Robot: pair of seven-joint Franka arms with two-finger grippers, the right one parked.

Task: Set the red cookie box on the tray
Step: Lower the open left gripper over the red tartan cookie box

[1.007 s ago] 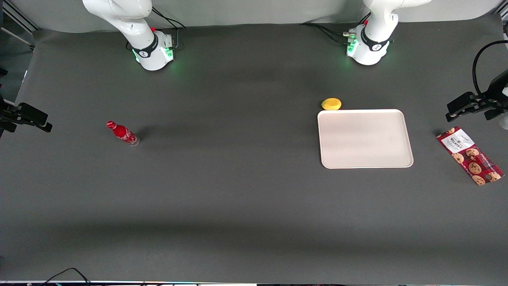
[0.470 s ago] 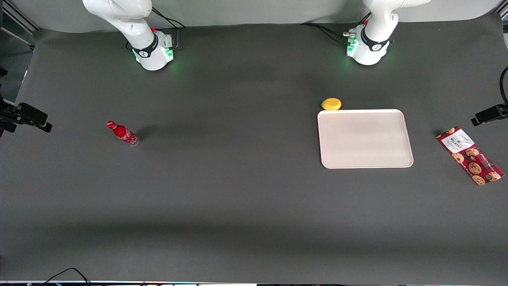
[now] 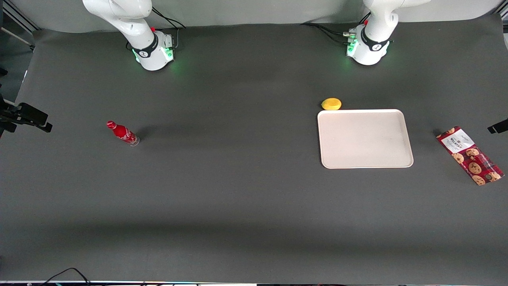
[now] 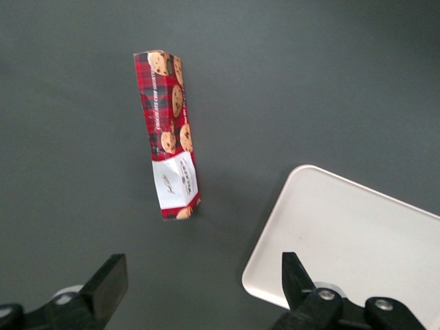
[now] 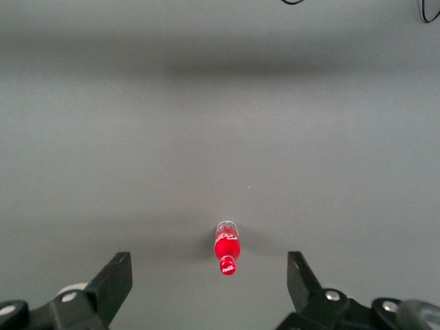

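the dark grey matte tabletop (image 3: 238,198) carries everything, and the biggest thing on it is the large flat cream-white rectangular tray (image 3: 365,138) with rounded corners and a low raised rim, its inside bare. next in size is the long narrow dark-red tartan cookie box (image 3: 470,155) with chocolate-chip cookie pictures and a white label at one end; it lies flat on the tabletop, near the tray but apart from it, toward the working arm's end, set at a slant with the white-label end farther from the front camera than the other end. the left arm's black two-finger claw (image 4: 203,285) hangs above the tabletop with its fingers spread wide and nothing between them; in the wrist view the cookie box (image 4: 167,135) and a rounded corner of the tray (image 4: 357,240) both lie below it, untouched. a small red bottle (image 3: 122,133) stands well apart, toward the parked arm's end. a small round yellow object (image 3: 331,104) sits just beside the tray's rim, farther from the front camera than the tray.
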